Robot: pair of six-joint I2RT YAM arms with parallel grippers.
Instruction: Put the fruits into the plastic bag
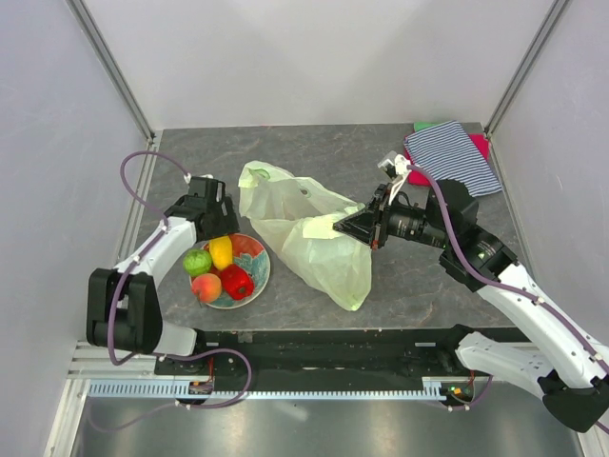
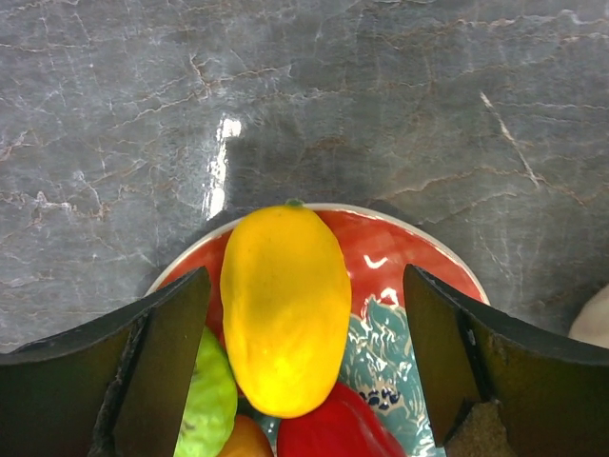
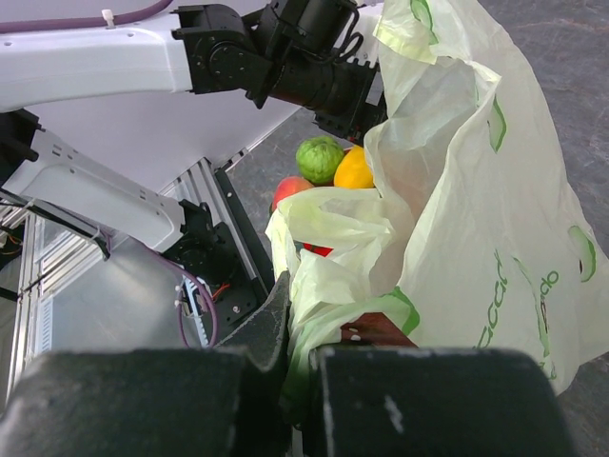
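The pale green plastic bag (image 1: 309,231) is held up over the middle of the table. My right gripper (image 1: 348,227) is shut on a fold of the plastic bag (image 3: 447,219) at its right side, and its fingers (image 3: 276,328) pinch the film. The red plate (image 1: 255,276) at the left holds a yellow fruit (image 1: 221,251), a green fruit (image 1: 197,261), a peach (image 1: 206,287) and a red piece (image 1: 236,282). My left gripper (image 1: 221,238) is open just above the plate, its jaws either side of the yellow fruit (image 2: 285,309), not touching it. The green fruit (image 2: 207,405) and the red piece (image 2: 335,430) lie below.
A striped blue-white cloth (image 1: 455,160) lies at the back right over pink and green items. Grey walls and metal posts close the table on three sides. The plate rim (image 2: 419,238) sits on bare grey marble-patterned tabletop (image 2: 304,105).
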